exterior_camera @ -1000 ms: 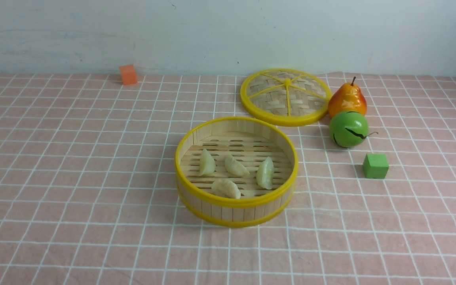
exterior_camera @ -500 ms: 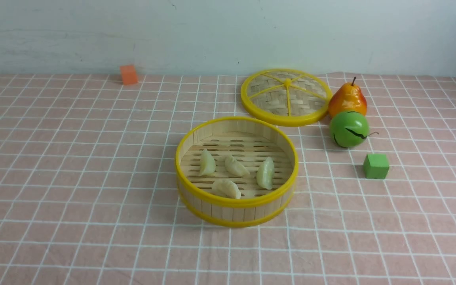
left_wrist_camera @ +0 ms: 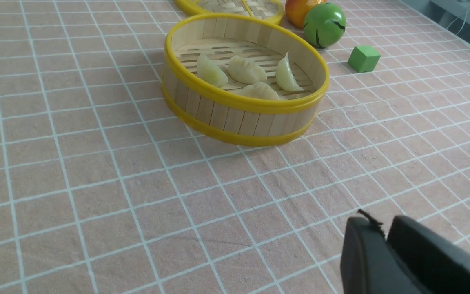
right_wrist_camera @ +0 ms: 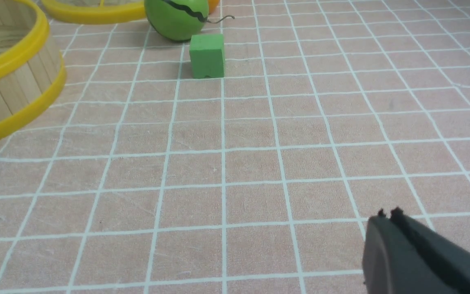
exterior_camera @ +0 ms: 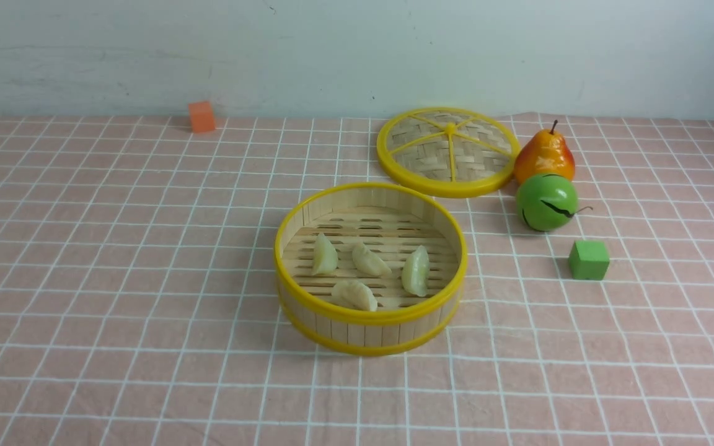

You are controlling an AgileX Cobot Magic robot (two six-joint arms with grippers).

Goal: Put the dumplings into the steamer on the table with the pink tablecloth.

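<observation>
The steamer (exterior_camera: 369,322) stands mid-table on the pink tablecloth (exterior_camera: 115,248). Several pale dumplings lie on its slatted floor, among them one at the left (exterior_camera: 324,255), one in the middle (exterior_camera: 369,260) and one at the right (exterior_camera: 416,271). The steamer (left_wrist_camera: 239,118) and its dumplings (left_wrist_camera: 246,69) also show in the left wrist view. My left gripper (left_wrist_camera: 384,228) is shut and empty, well above the cloth on the near side of the steamer. My right gripper (right_wrist_camera: 388,216) is shut and empty over the cloth, short of the green cube (right_wrist_camera: 207,55). Neither gripper shows in the front view.
The woven lid (exterior_camera: 447,150) lies flat behind the steamer. A pear (exterior_camera: 543,155) and a green round fruit (exterior_camera: 546,202) sit to its right, with the green cube (exterior_camera: 588,259) nearer. An orange cube (exterior_camera: 201,116) sits far back left by the wall.
</observation>
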